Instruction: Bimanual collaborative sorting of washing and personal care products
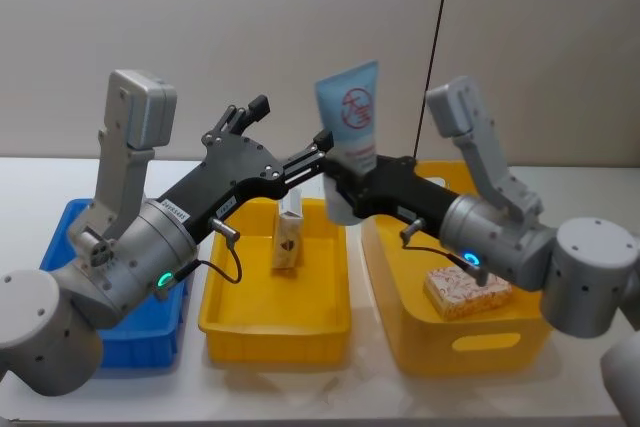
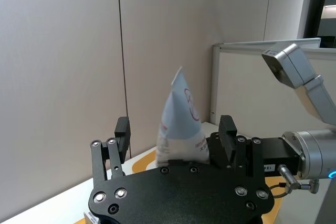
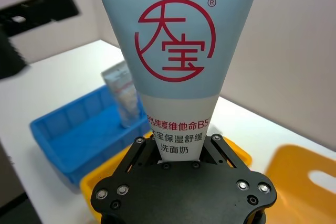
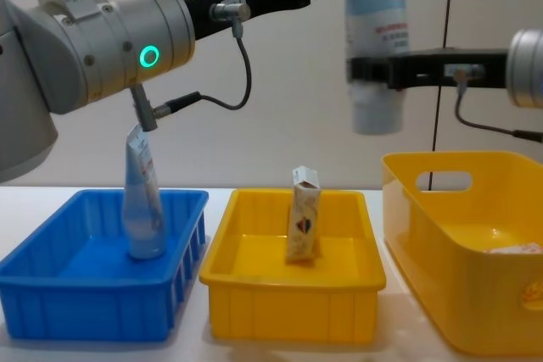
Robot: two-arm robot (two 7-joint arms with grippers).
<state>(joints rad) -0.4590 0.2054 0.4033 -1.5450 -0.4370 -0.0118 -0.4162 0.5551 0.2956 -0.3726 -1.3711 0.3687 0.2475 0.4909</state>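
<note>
My right gripper (image 1: 345, 187) is shut on a pale squeeze tube (image 1: 350, 112) with a red print, holding it upright in the air above the trays, cap end down. My left gripper (image 1: 288, 125) is open at the same height. Its fingers stand to either side of the tube (image 2: 181, 124) in the left wrist view, and I cannot tell whether they touch it. A tall narrow cream carton (image 1: 290, 232) stands in the middle yellow tray (image 1: 275, 332). A small white carton with an orange pattern (image 1: 468, 292) lies in the right yellow bin (image 1: 480, 347).
A blue bin (image 4: 85, 294) at the left holds another squeeze tube (image 4: 142, 201), standing and leaning against its wall. The three containers sit side by side on the white table (image 1: 300, 402), with a wall close behind.
</note>
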